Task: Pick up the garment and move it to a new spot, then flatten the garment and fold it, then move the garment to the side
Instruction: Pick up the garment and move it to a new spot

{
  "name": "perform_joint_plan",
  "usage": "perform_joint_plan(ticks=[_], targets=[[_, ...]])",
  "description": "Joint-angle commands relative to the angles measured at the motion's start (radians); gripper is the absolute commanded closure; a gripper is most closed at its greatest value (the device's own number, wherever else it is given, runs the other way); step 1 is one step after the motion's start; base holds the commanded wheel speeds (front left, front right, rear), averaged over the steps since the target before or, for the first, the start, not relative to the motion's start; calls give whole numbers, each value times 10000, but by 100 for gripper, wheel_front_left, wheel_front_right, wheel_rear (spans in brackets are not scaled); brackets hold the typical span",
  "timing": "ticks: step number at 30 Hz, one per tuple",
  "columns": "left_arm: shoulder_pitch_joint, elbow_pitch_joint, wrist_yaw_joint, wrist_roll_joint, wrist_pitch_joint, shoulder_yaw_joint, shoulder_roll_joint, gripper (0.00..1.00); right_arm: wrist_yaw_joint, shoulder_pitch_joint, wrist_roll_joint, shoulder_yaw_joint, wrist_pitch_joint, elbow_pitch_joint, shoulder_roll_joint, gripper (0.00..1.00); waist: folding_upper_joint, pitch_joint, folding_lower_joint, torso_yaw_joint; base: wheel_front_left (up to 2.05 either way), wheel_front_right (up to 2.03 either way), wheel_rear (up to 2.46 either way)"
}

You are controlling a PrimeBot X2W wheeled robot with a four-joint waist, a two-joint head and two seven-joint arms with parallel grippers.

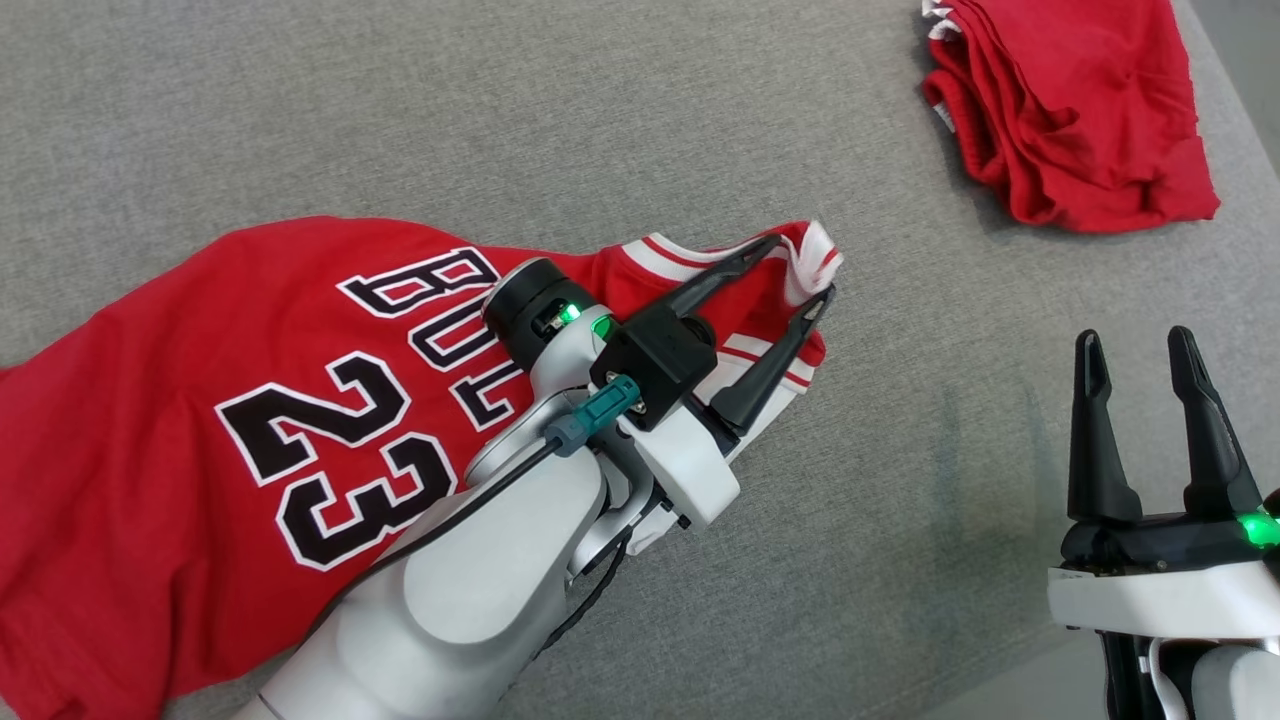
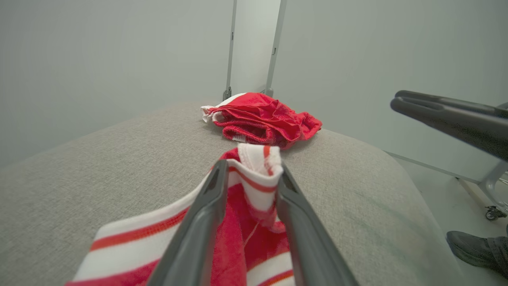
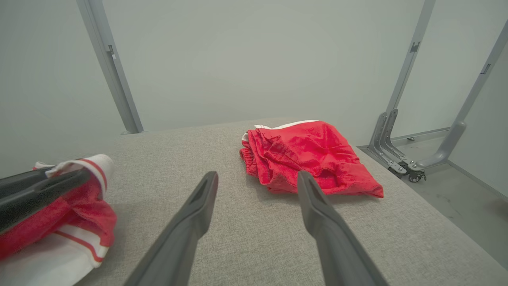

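Left gripper point(image 1: 801, 267), jaws parted around red jersey point(image 1: 150, 400) at its striped shoulder trim.
Right gripper point(image 1: 1134, 336), jaws spread and empty, above grey cushion point(image 1: 600, 100); second red garment point(image 1: 1080, 110) bunched well apart.

Grey woven counter point(image 1: 600, 110) under everything. At its far right corner I see a red bundle of cloth point(image 1: 1070, 110), loosely folded, white trim at one edge. Shorts, perhaps; the folds hide the shape. Beyond the counter: pale walls, grey metal frame posts point(image 3: 111, 71), a small caster point(image 3: 414, 177) on the floor. A dark shoe point(image 2: 472, 248) stands on the floor beside the counter.
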Motion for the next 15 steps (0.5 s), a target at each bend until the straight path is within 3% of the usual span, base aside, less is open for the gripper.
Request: perform_joint_plan(ticks=[1, 8, 15], targets=[[-237, 5, 119, -75, -149, -30, 41, 0, -4, -144, -103, -6, -108, 16, -12, 0, 0, -9, 0, 195, 0, 0, 0], [173, -430, 583, -309, -686, 29, 71, 0, -4, -140, -489, -134, 21, -21, -98, 0, 0, -862, 0, 1145, 0, 0, 0], [1437, -1388, 1621, -647, -766, 1545, 728, 0, -4, 175, -665, -225, 512, -322, -365, 0, 0, -1917, 0, 2230, 0, 0, 0]])
